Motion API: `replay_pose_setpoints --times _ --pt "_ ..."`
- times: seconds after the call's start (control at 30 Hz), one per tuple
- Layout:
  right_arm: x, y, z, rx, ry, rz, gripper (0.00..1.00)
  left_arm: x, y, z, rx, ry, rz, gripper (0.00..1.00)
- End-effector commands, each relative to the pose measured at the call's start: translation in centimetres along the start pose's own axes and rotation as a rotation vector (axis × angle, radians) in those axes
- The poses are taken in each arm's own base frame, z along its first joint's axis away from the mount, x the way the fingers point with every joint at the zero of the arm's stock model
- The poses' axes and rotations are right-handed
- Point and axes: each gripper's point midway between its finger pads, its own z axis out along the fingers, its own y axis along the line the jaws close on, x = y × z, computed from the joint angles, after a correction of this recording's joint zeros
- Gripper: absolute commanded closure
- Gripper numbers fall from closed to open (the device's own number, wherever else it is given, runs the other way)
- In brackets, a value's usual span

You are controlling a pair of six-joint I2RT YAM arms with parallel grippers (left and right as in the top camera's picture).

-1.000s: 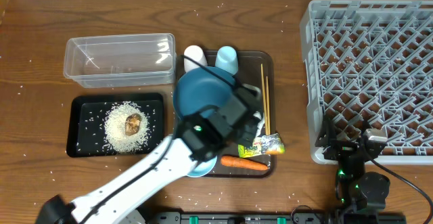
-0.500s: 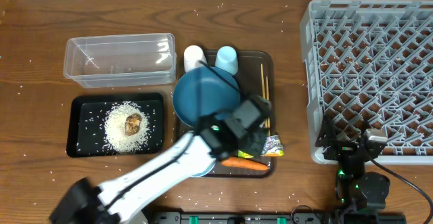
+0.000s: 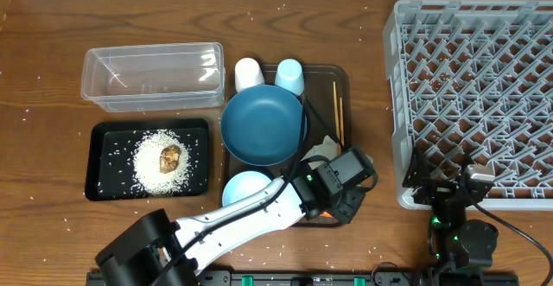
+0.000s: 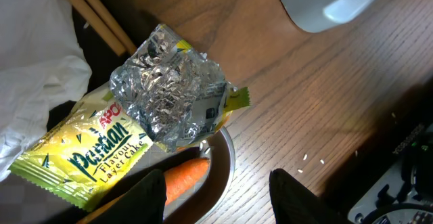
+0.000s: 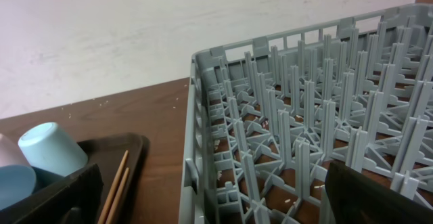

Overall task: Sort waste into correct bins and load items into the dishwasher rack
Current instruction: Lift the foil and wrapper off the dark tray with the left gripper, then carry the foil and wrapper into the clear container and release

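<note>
The left arm has swung off the plate (image 3: 262, 123) but still covers the near part of the bowl (image 3: 244, 187). The left hand (image 4: 216, 195) has come to the corner of the brown tray (image 3: 324, 85) nearest the rack (image 3: 394, 104), where from above it now covers the wrapper (image 4: 155, 126) that lay in plain sight before. That hand is released: its two fingers (image 4: 139, 198) stand apart with nothing clamped between them. The wrapper lies directly under the hand and just ahead of the fingers, crumpled, its foil end torn open at the tray's rim. The carrot (image 4: 184, 175) lies just beside the wrapper, inside the rim, its tip under the gap between the fingers. Further ahead, past the wrapper, are the chopsticks (image 4: 101, 17), next to a white sheet (image 4: 34, 68). The bowl sits near the hand's left and the plate ahead-left of it, both on the brown tray. The white cup (image 3: 249, 73) and blue cup (image 3: 290, 76) stand side by side beyond the plate. Well off to the left on the worktop (image 3: 52, 27) are the tub (image 3: 91, 79) and, nearer, the black tray (image 3: 97, 161), which holds the rice (image 3: 149, 167) with the lump (image 3: 170, 157) on top. The right hand (image 5: 215, 197) is spread wide and grasps nothing. The rack's pegs rise just ahead of it, and the blue cup and chopsticks lie to its left.
</note>
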Motion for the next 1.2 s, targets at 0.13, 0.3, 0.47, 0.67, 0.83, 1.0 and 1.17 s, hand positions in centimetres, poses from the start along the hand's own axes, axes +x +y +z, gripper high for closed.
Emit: replay_pose_setpoints --times 0.13,0.3,0.47,0.67,0.83,1.0,1.17 --pt "0.0 -0.5 0.0 0.02 -0.002 -0.004 0.01 -1.0 1.9 1.3 -0.116 -0.033 0.081 0.47" --pt "0.0 -0.5 0.0 0.02 -0.002 -0.004 0.01 -1.1 2.1 3.5 -0.115 -0.022 0.084 0.47" --pt "0.0 -0.5 0.0 0.02 -0.002 -0.005 0.01 -2.6 1.5 4.4 -0.089 -0.08 0.091 0.47" --pt "0.0 -0.5 0.0 0.02 -0.002 -0.005 0.01 -2.7 1.7 4.4 -0.101 -0.086 0.093 0.72" --pt "0.0 -0.5 0.0 0.02 -0.002 -0.004 0.01 -2.7 1.7 4.3 -0.102 -0.084 0.093 0.94" --pt "0.0 -0.5 0.0 0.02 -0.002 -0.004 0.01 -3.3 0.2 2.5 -0.039 -0.117 0.099 0.94" --pt "0.0 -0.5 0.0 0.02 -0.002 -0.005 0.01 -4.9 -1.9 -1.6 0.043 -0.211 0.059 0.94"
